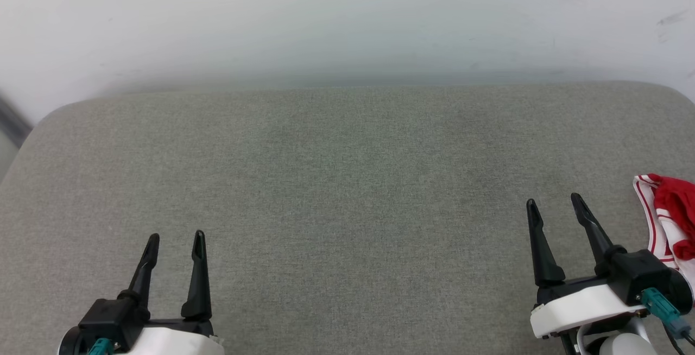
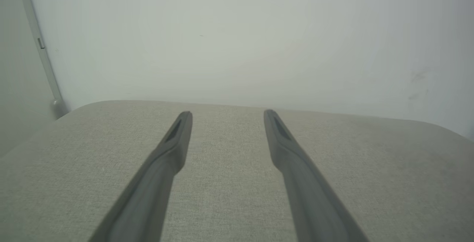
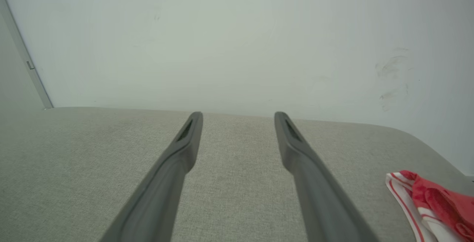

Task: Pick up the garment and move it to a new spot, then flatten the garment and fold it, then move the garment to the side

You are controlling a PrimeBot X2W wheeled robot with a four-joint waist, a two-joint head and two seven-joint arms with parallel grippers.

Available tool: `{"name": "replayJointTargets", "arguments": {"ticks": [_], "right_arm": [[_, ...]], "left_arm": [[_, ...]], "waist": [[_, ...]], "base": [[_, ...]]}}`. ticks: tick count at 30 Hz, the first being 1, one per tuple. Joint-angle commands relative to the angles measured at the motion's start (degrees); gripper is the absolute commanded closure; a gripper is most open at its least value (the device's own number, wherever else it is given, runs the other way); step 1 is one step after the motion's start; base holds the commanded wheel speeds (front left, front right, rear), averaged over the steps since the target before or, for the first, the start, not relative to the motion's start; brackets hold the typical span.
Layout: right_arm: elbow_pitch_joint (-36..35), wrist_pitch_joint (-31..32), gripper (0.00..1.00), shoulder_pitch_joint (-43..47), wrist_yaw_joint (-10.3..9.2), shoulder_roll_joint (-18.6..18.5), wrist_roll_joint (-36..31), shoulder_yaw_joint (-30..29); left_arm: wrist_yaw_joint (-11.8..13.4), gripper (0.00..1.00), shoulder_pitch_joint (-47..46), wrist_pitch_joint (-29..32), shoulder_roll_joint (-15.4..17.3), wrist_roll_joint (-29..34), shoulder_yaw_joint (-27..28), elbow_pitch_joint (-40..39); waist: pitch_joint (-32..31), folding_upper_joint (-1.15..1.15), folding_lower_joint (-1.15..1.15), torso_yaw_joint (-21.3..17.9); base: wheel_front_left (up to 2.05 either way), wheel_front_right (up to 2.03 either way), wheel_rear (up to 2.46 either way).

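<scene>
While my left gripper (image 1: 177, 234) and right gripper (image 1: 553, 198) hover spread apart, empty | shirt (image 1: 673, 203) crumpled at cushion's (image 1: 347, 181) right edge

Left end effector (image 1: 176, 234) and right end effector (image 1: 554, 199) gape empty, apparently hovering.

The garment (image 1: 673, 203) is bright red, joined to white cloth edged in thin red stripes. The cushioned surface (image 1: 347, 192) is muted grey-beige with a fine woven fleck. The left pincer (image 1: 177, 235) and right pincer (image 1: 554, 199) have black fingers (image 1: 197, 279), white housings (image 1: 575, 306) and teal plugs (image 1: 659, 302). The wall (image 1: 347, 18) is off-white with faint grey scuffs (image 3: 392, 71).
</scene>
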Motion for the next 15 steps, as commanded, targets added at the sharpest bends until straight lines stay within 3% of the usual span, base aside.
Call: {"name": "replayJointTargets", "arguments": {"ticks": [1,2,6,15], "right_arm": [[0.06,-0.23,0.0,0.39,-0.04,0.24,0.27,0.03],[0.01,0.0,1.0,0.01,0.0,0.0,0.14,0.07],[1.89,0.25,1.0,0.87,0.0,0.0,0.79,0.15],[2.38,2.73,1.0,0.38,0.0,-0.09,11.9,-0.59]], "left_arm": [[-0.03,0.0,-0.22,-0.12,-0.05,-0.2,0.14,-0.17],[0.0,1.0,-0.01,0.0,0.01,-0.03,0.12,-0.05],[0.0,1.0,0.52,0.07,-0.19,-0.43,-0.16,1.97],[0.07,1.0,-0.83,2.22,0.34,-11.1,-0.47,3.36]], "waist": [[0.04,0.0,0.0,-0.03],[0.04,0.0,0.0,-0.04],[0.03,0.0,0.0,-0.05],[-0.06,0.0,0.0,-0.11]], "base": [[0.0,0.0,0.0],[0.0,0.0,0.0],[0.0,0.0,0.0],[0.0,0.0,0.0]]}}
